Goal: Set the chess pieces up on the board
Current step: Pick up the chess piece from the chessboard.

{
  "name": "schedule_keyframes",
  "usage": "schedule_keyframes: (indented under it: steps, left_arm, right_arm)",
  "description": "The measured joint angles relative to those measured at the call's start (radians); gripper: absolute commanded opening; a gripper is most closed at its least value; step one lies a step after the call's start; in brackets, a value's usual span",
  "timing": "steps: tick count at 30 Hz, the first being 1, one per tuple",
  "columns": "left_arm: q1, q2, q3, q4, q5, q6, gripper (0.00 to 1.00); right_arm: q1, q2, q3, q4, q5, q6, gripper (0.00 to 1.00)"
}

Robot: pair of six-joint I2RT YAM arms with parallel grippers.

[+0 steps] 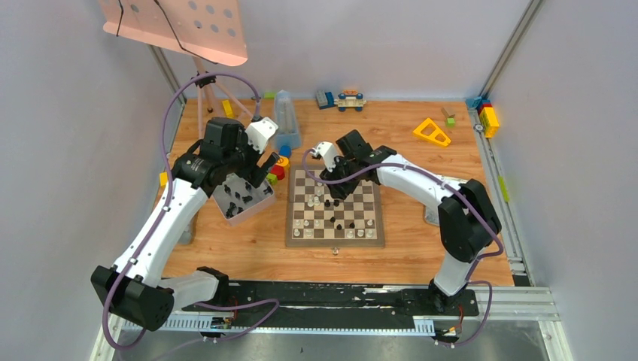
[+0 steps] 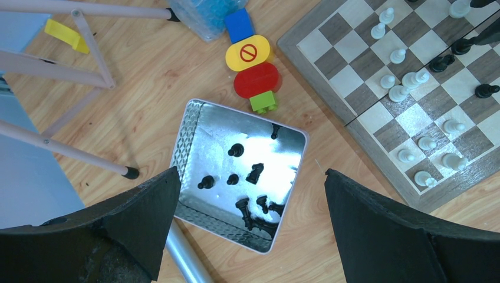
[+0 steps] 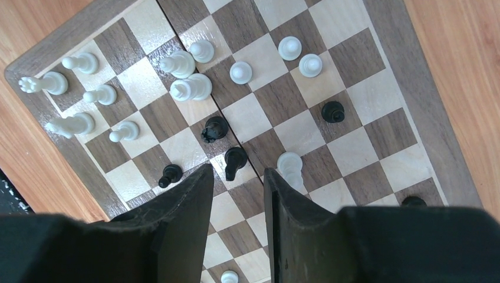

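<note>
Right gripper (image 3: 237,171): jaws narrowed but apart, grasping nothing. Black chess piece (image 3: 236,158) at its 12 o'clock, just off the fingertips, standing on the board (image 3: 407,88). Left gripper (image 2: 252,174): spread wide above the tray (image 2: 188,135) holding black pieces (image 2: 236,150).

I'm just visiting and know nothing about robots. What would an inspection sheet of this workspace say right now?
Surface: wooden table, no spills seen.
Job's things: board flat at centre; chess pieces, white and black, scattered on it; more black ones in the metal tray left of it.
Clutter: toy blocks along the far edge; clear container behind the tray.
Hands: left hand wide open over the tray; right hand partly open over the board.
Cables: purple cables loop along both arms.
Surroundings: grey walls; pink perforated panel, far left.
</note>
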State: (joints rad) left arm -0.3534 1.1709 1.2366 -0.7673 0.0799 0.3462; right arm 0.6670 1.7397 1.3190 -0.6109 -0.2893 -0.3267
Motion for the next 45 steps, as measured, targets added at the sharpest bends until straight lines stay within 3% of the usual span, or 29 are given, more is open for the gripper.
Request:
schedule_keyframes:
  steps: [17,24,35,45]
  left_arm:
    - [0.0,0.0,-0.007,0.0,-0.003,0.0,1.0]
    - [0.0,0.0,-0.007,0.0,-0.003,0.001,1.0]
    - [0.0,0.0,-0.008,0.0,-0.003,0.001,1.0]
    - [0.0,0.0,-0.008,0.0,-0.003,0.001,1.0]
  right_arm:
    - [0.004,0.068,-0.015,-0.001,0.003,-0.016,0.36]
    - [0.008,0.085,-0.023,0.001,0.003,-0.016,0.29]
    - [0.011,0.09,-0.024,0.002,0.002,-0.022,0.08]
    - [0.01,0.003,-0.03,-0.045,0.029,-0.031,0.03]
